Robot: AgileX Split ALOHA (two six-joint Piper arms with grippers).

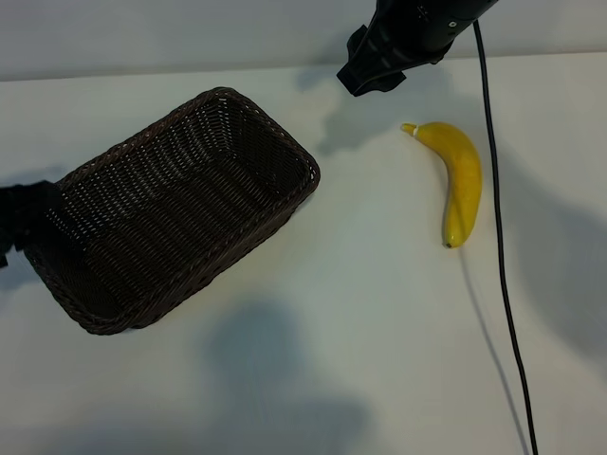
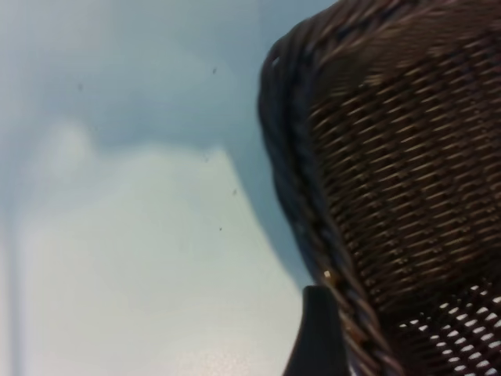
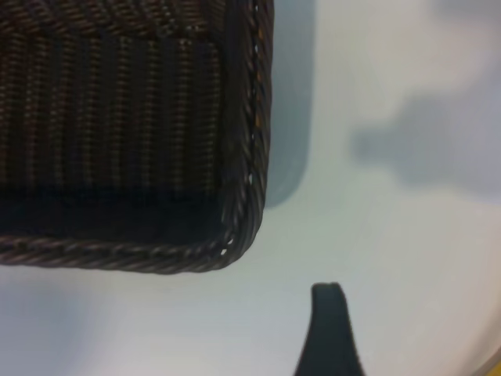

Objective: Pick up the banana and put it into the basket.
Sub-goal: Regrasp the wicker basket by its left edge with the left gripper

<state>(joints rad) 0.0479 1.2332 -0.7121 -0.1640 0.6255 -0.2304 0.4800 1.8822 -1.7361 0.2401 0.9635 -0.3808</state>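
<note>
The yellow banana (image 1: 458, 180) lies on the white table at the right, its pale stem tip pointing to the far side. The dark brown wicker basket (image 1: 180, 204) sits at the left, turned at an angle and with nothing in it. My right gripper (image 1: 373, 68) hangs above the table's far side, between basket and banana, up and to the left of the stem; one dark finger (image 3: 329, 333) shows over bare table beside the basket's corner (image 3: 243, 227). My left gripper (image 1: 17, 223) is at the basket's left end, with one finger (image 2: 317, 337) above the rim (image 2: 290, 172); its other finger is hidden.
A black cable (image 1: 500, 246) runs from the right arm down the table just right of the banana. Bare white table (image 1: 379, 332) lies between basket and banana and along the near side.
</note>
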